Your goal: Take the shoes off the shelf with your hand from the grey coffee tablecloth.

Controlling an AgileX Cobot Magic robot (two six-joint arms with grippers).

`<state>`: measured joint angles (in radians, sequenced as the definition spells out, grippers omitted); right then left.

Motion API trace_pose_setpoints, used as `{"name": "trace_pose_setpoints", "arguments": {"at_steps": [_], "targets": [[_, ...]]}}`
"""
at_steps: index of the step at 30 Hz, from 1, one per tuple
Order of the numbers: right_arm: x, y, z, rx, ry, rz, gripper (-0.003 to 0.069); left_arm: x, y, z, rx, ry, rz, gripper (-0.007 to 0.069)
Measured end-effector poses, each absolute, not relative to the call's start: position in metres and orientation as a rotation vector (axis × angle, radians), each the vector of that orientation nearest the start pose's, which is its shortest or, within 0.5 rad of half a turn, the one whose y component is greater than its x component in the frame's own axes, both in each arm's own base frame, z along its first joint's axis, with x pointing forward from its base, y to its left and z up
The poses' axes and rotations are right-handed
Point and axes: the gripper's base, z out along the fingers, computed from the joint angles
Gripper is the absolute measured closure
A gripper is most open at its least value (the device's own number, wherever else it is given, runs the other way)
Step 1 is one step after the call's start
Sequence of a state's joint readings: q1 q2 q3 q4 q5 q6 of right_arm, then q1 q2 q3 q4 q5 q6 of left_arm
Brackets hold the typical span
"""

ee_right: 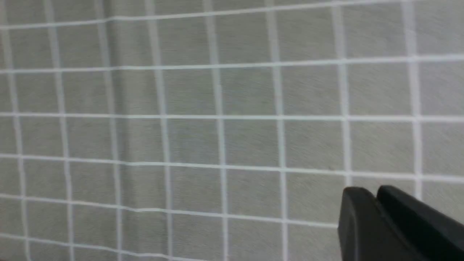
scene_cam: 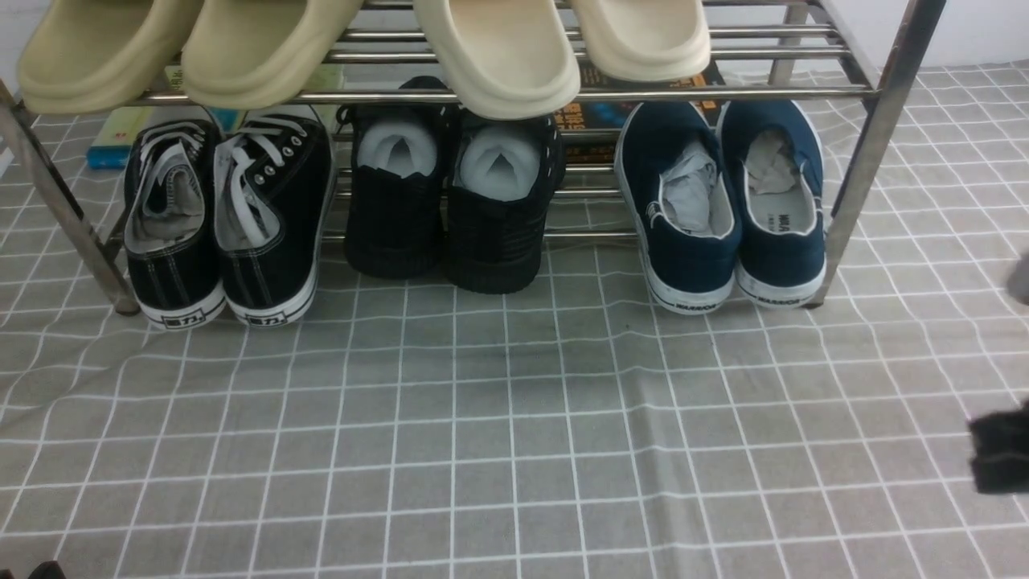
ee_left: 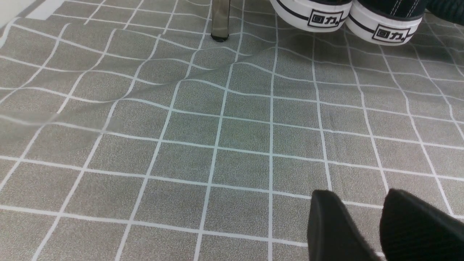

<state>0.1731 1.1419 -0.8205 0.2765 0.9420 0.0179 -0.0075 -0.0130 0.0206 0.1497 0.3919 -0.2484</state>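
The navy blue slip-on shoes (scene_cam: 723, 209) stand side by side on the lower tier of the silver shelf (scene_cam: 876, 137), at its right end. Their heels face me and grey paper is stuffed inside. The grey checked tablecloth (scene_cam: 514, 418) lies under everything. A black part of my right arm (scene_cam: 1001, 450) shows at the right edge, well in front of and right of the shoes. In the right wrist view my right gripper (ee_right: 371, 190) has its fingers together over bare cloth. My left gripper (ee_left: 359, 195) has a small gap between its fingers, holds nothing, and hovers over the cloth.
Black lace-up sneakers (scene_cam: 229, 217) sit at the left of the lower tier, with their heels (ee_left: 344, 16) and a shelf leg (ee_left: 220, 18) in the left wrist view. All-black shoes (scene_cam: 450, 201) sit in the middle. Beige slippers (scene_cam: 498, 48) rest on the upper tier.
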Motion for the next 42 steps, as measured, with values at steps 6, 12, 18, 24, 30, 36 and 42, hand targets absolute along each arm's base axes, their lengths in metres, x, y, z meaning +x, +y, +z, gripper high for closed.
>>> {"name": "trace_pose_setpoints", "arguments": {"at_steps": [6, 12, 18, 24, 30, 36, 42], "targets": [[0.255, 0.102, 0.296, -0.302, 2.714, 0.366, 0.0396, 0.052, 0.005, 0.172, -0.135, 1.874, -0.027, 0.0384], [0.300, 0.155, 0.304, -0.426, 2.668, 0.281, 0.0287, 0.052, 0.005, 0.172, -0.135, 1.874, -0.027, 0.0384], [0.336, 0.196, 0.302, -0.516, 2.607, 0.169, 0.0209, 0.052, 0.005, 0.172, -0.135, 1.874, -0.027, 0.0384], [0.365, 0.212, 0.297, -0.549, 2.553, 0.094, 0.0184, 0.052, 0.005, 0.172, -0.135, 1.874, -0.027, 0.0384], [0.384, 0.220, 0.267, -0.586, 2.546, 0.034, 0.0191, 0.052, 0.005, 0.172, -0.135, 1.874, -0.027, 0.0386], [0.389, 0.222, 0.252, -0.598, 2.571, 0.017, 0.0375, 0.052, 0.005, 0.172, -0.135, 1.874, -0.027, 0.0384], [0.383, 0.223, 0.256, -0.608, 2.591, 0.017, 0.0634, 0.052, 0.005, 0.172, -0.135, 1.874, -0.026, 0.0384]]}}
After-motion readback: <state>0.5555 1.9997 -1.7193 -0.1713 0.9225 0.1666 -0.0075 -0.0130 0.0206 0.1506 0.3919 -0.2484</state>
